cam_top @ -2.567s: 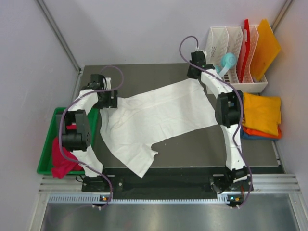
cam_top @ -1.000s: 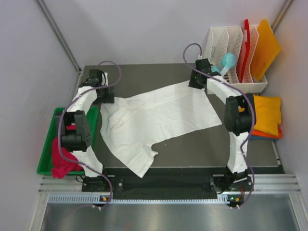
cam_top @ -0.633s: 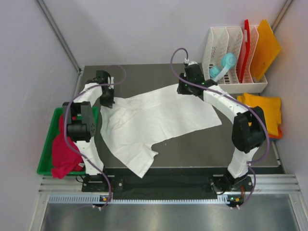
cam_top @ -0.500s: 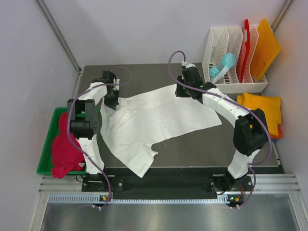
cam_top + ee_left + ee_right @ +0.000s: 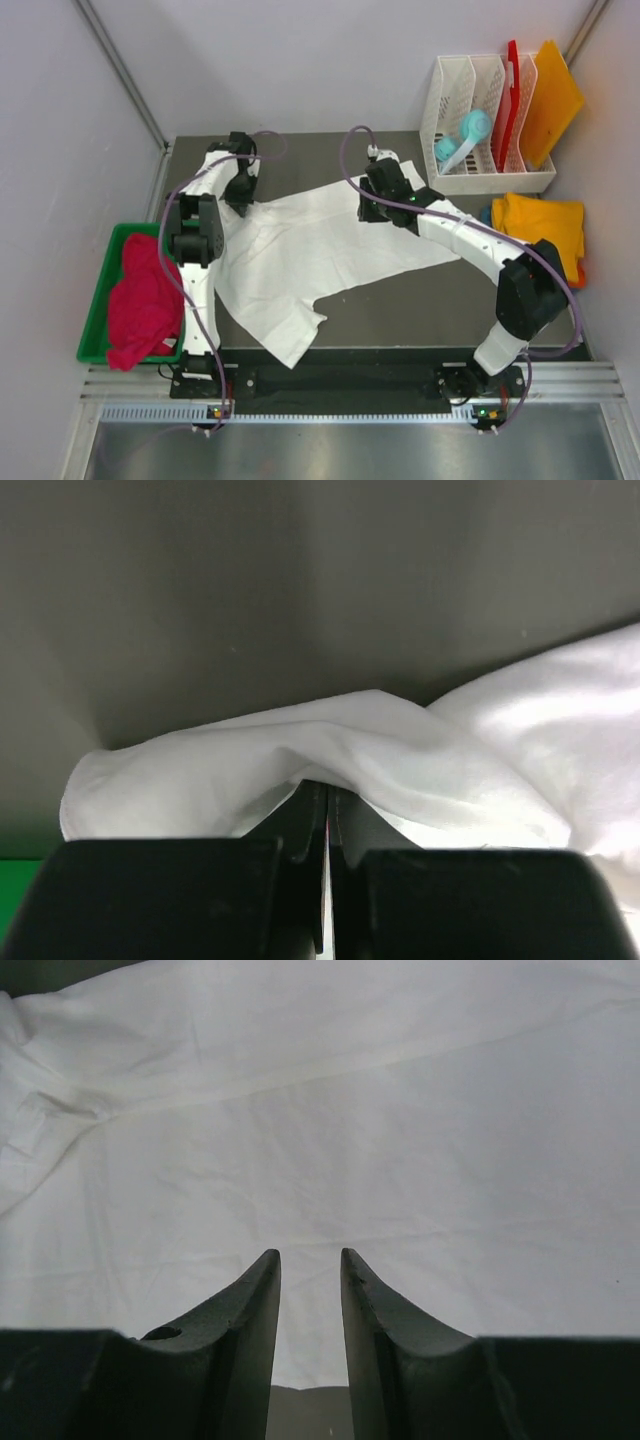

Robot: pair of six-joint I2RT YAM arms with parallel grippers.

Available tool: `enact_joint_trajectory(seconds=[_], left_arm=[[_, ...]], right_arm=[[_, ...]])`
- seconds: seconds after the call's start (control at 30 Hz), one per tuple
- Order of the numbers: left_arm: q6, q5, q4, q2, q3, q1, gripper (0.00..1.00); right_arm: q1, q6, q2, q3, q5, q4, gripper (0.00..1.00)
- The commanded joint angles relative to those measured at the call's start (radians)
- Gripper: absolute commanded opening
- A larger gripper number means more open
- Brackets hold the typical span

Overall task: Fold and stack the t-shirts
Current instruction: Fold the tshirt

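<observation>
A large white t-shirt [image 5: 320,250] lies spread and wrinkled across the dark table. My left gripper [image 5: 243,196] is at its far left corner, shut on a raised fold of the white t-shirt [image 5: 350,750]; the fingertips [image 5: 316,792] pinch the cloth. My right gripper [image 5: 372,210] hovers over the far edge of the white t-shirt [image 5: 400,1110], open by a narrow gap with nothing gripped. A crimson-pink t-shirt [image 5: 140,305] is heaped in the green bin [image 5: 97,300]. Folded yellow-orange t-shirts [image 5: 545,230] are stacked at the right.
A white rack [image 5: 480,110] at the back right holds a teal object [image 5: 465,135], a red board [image 5: 512,90] and an orange board [image 5: 555,95]. Grey walls close in the table on three sides.
The left gripper has shut on the shirt's far left corner and shifted right. The right arm has swung left from the rack to a place over the shirt's far edge.
</observation>
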Motion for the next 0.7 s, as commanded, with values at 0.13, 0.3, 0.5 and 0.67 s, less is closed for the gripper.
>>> enact_joint_trajectory(seconds=[0.13, 0.3, 0.5, 0.67], left_arm=[[0.063, -0.108, 0.088, 0.187, 0.212, 0.010, 0.00], [0.108, -0.157, 0.112, 0.217, 0.254, 0.008, 0.00], [0.202, -0.229, 0.151, 0.317, 0.477, 0.005, 0.06], [0.276, -0.266, 0.284, 0.337, 0.485, -0.013, 0.38]], right_arm=[[0.009, 0.050, -0.085, -0.045, 0.066, -0.022, 0.31], [0.009, 0.059, -0.095, -0.062, 0.092, -0.035, 0.31], [0.010, 0.079, -0.097, -0.068, 0.098, -0.048, 0.31], [0.024, 0.105, -0.108, -0.092, 0.100, -0.059, 0.30]])
